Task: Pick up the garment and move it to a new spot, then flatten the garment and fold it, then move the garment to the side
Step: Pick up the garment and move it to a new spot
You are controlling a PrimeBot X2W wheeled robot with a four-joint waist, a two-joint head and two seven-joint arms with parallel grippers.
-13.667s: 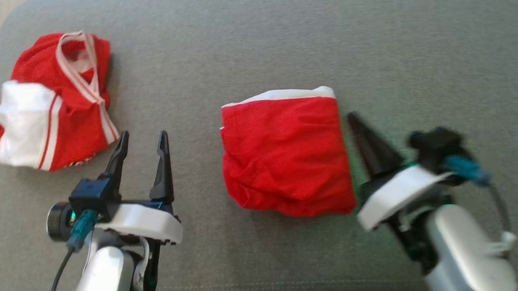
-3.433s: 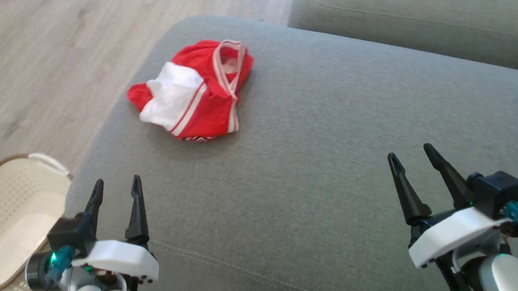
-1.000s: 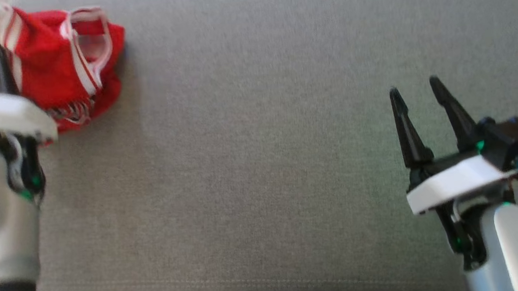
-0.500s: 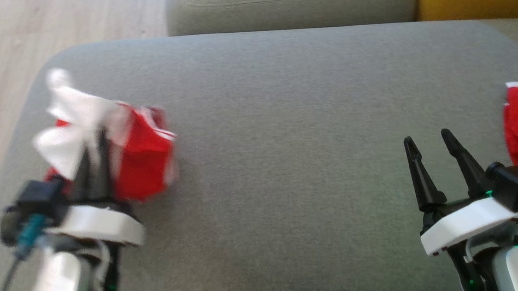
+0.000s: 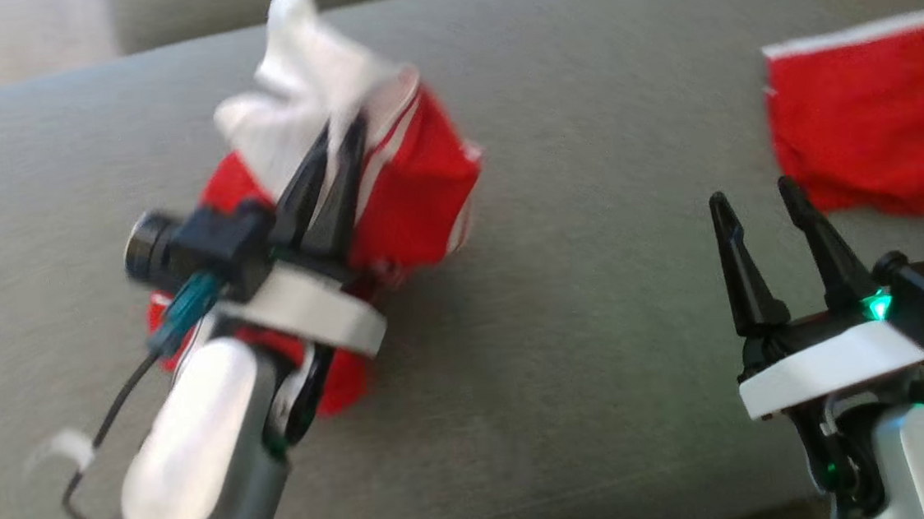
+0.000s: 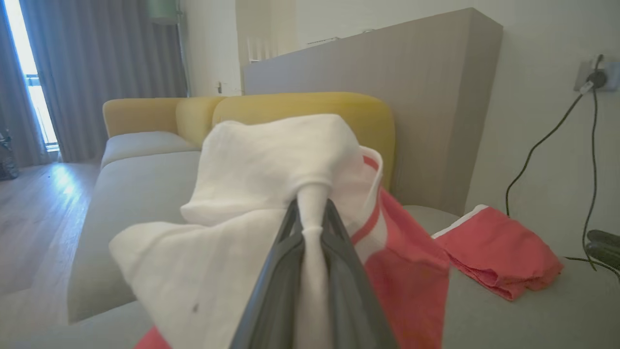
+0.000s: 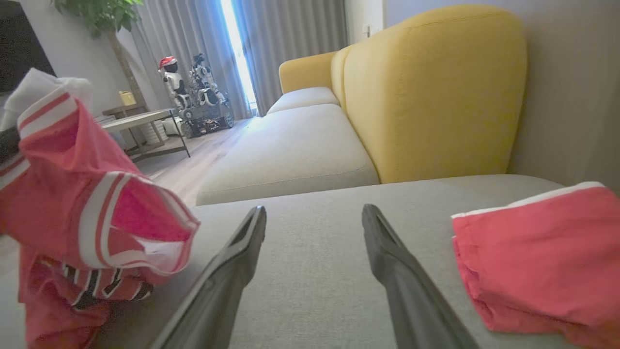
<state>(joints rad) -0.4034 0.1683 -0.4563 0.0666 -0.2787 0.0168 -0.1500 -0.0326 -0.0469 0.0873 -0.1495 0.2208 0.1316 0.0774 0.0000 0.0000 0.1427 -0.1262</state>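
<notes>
Hanging bunched above the grey sofa cushion [image 5: 601,347], the red-and-white garment [image 5: 415,189] is held up over the cushion's left half. Its lower red folds droop toward the cushion surface; whether they touch it I cannot tell. A white fold of the garment stands up between the jaws of the left gripper [image 5: 339,137], which are pinched tight on that fold, as the left wrist view shows plainly. Red cloth with white stripes sags beside the grip, toward the cushion's middle. The right gripper [image 5: 752,191] hovers over the cushion's right front part, its jaws spread wide and holding nothing. A second red cloth [image 5: 872,128], folded flat with a white edge, lies on the cushion's far right part. Behind the cushion rises a yellow backrest [image 7: 436,87].
</notes>
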